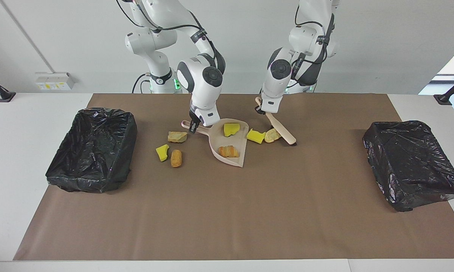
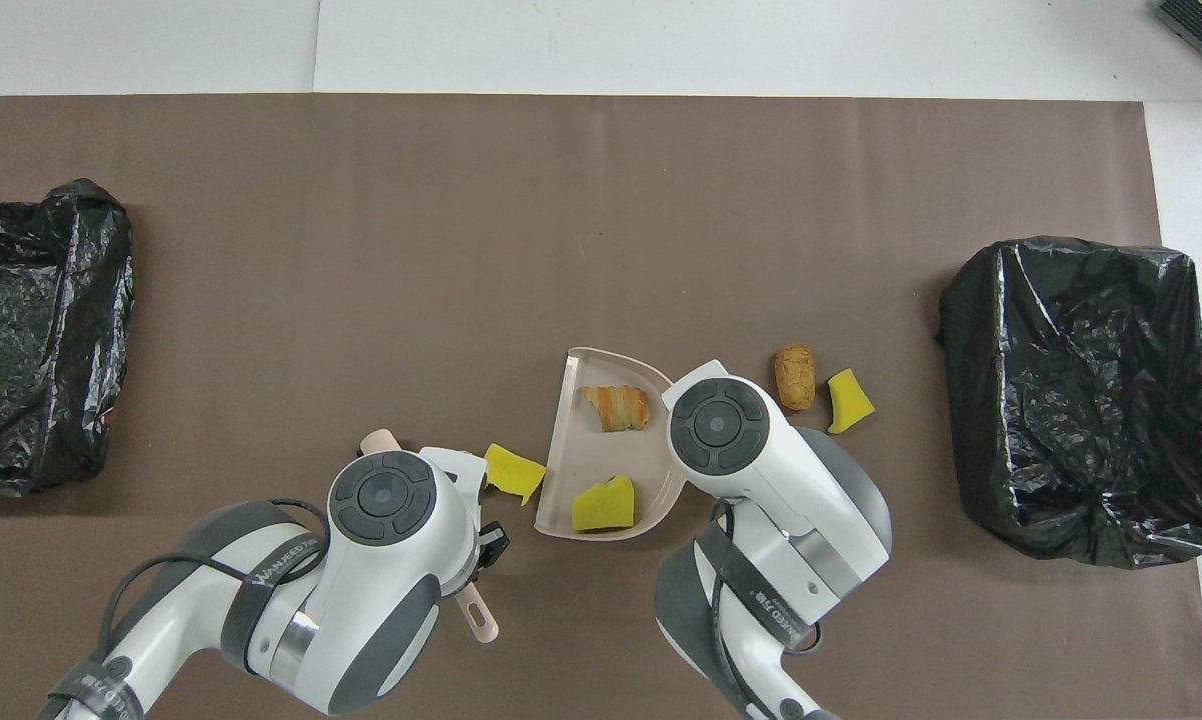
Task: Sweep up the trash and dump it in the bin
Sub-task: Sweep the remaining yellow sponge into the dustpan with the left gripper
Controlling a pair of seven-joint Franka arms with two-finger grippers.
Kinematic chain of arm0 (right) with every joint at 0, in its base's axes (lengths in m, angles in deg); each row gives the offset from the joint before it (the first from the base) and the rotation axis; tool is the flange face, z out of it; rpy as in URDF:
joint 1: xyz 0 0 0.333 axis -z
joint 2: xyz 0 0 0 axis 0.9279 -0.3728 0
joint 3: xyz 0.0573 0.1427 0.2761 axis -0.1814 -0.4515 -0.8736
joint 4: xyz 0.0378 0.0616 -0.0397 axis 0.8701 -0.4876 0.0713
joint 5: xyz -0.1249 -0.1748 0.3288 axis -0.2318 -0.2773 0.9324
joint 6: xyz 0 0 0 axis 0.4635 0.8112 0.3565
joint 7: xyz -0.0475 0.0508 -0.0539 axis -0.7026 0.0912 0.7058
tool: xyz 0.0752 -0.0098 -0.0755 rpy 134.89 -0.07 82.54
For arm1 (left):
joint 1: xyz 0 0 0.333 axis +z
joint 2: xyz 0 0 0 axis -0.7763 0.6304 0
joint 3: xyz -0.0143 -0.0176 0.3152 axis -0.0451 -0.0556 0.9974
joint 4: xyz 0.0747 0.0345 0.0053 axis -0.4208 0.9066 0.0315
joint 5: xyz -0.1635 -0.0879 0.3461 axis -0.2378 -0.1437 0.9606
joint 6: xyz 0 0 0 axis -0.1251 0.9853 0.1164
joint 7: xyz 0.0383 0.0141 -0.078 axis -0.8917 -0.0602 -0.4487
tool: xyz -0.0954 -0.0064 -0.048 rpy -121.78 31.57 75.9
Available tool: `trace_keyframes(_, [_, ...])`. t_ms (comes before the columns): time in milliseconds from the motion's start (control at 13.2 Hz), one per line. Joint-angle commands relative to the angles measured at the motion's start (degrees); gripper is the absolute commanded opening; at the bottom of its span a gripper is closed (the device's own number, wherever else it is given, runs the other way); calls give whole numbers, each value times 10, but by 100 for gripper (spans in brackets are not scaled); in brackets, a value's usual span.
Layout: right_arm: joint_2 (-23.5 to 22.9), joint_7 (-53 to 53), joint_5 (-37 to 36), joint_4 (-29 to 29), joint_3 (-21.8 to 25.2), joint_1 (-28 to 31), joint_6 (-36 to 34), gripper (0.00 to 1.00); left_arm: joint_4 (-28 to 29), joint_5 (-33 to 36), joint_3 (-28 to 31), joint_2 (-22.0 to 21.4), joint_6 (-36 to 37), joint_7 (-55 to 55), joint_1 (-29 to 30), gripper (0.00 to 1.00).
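Between the two pincers, on the brown-covered worktop [image 1: 227, 211], lies the pale pink dustpan [image 1: 239, 158], holding a yellow sponge piece [image 1: 231, 129] and an orange bread chunk [image 1: 228, 151]. The right pincer [image 1: 192, 127] is clamped on the dustpan's handle. The left pincer [image 1: 260, 109] is closed on the handle of the brush [image 1: 281, 130], whose head rests on the worktop beside another yellow piece [image 1: 255, 136] and a tan chunk [image 1: 272, 135]. Just past the right pincer, toward the right arm's bin [image 1: 93, 149], three more scraps [image 1: 170, 149] lie loose. A second black-lined bin [image 1: 414, 164] sits at the left arm's end.
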Motion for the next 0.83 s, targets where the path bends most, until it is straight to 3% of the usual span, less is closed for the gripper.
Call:
trace_keyframes(0, [5,-6,-14,-10,-4,8,7,0,-14,-15,-1,18,-42,97,-18,0])
trace_keyframes(303, [5,-7,-14,-10,-4,8,6,0,-18,-36,-1,22,-83,140,-57,0])
trace_keyframes(756, [5,-7,-14,-10,-4,8,6,0,-57,-59,-1,36,-82,198,-96,0])
